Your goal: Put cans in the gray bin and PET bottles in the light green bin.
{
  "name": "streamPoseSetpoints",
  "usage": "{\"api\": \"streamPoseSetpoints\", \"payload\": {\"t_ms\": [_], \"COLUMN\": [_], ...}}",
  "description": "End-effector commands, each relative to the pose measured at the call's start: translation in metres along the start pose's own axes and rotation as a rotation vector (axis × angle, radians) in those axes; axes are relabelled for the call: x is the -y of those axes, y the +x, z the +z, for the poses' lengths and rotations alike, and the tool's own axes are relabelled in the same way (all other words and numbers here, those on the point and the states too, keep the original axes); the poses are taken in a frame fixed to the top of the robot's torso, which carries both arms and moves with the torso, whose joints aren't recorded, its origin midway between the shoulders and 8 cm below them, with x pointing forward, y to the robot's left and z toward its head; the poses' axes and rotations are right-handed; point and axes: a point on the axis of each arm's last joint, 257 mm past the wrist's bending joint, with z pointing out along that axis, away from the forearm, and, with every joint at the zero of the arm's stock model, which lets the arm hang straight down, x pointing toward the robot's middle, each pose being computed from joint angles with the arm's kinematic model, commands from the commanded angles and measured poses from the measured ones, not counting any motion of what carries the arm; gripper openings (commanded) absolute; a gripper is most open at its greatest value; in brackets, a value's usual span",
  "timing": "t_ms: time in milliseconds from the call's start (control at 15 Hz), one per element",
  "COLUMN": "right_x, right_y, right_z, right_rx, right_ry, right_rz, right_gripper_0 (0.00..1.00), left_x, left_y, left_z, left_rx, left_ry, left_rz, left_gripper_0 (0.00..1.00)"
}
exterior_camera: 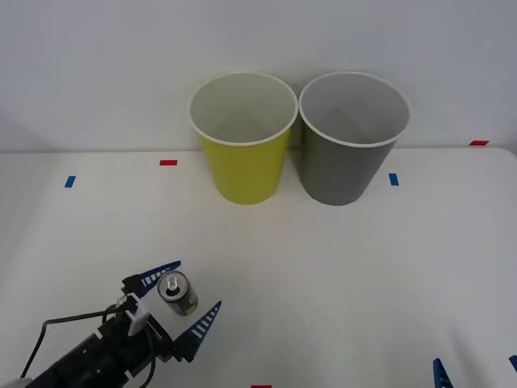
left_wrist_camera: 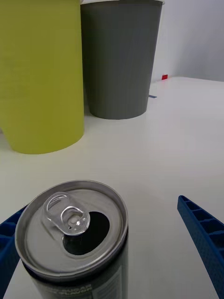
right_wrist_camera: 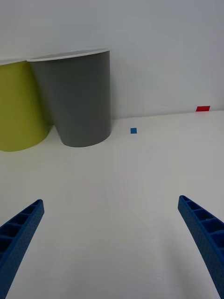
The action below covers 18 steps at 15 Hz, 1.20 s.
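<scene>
Can [exterior_camera: 178, 293] stands upright near the table's [exterior_camera: 339, 275] near-left corner, long axis vertical, silver top up, mouth open, tab raised; smooth dark metal with yellow-green label. My left gripper [exterior_camera: 187, 301] brackets it, ribbed blue fingers [exterior_camera: 202, 325] spread wide; one looks close against the can, the other stands apart. Green bin [exterior_camera: 243, 137] and gray bin [exterior_camera: 352, 136], tapered matte plastic with white rims, sit touching at the far edge. Open white tabletop lies between. Right gripper [right_wrist_camera: 112, 243] raised at the near-right corner, fingers wide
</scene>
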Motion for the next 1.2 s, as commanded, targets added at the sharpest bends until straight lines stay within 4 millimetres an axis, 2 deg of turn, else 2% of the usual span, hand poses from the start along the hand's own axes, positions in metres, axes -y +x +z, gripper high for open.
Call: {"api": "streamPoseSetpoints", "payload": {"t_ms": [67, 800, 867, 933, 1200], "right_x": [0.0, 0.0, 0.0, 0.0, 0.0], "right_y": [0.0, 0.0, 0.0, 0.0, 0.0], "right_z": [0.0, 0.0, 0.0, 0.0, 0.0], "right_rx": [0.0, 0.0, 0.0, 0.0, 0.0], "right_ry": [0.0, 0.0, 0.0, 0.0, 0.0], "right_rz": [0.0, 0.0, 0.0, 0.0, 0.0], "right_gripper_0": [1.0, 1.0, 1.0, 1.0, 1.0], "left_x": [0.0, -0.005, -0.005, -0.006, -0.006], "left_y": [0.0, 0.01, 0.01, 0.007, 0.002], "left_z": [0.0, -0.004, -0.004, -0.002, 0.0], "left_rx": [0.0, -0.023, -0.023, -0.016, 0.001], "left_ry": [0.0, -0.006, -0.006, -0.005, -0.003], "left_rz": [0.001, 0.015, 0.015, 0.021, 0.026], "left_gripper_0": [1.0, 1.0, 0.36, 0.0, 0.0]}}
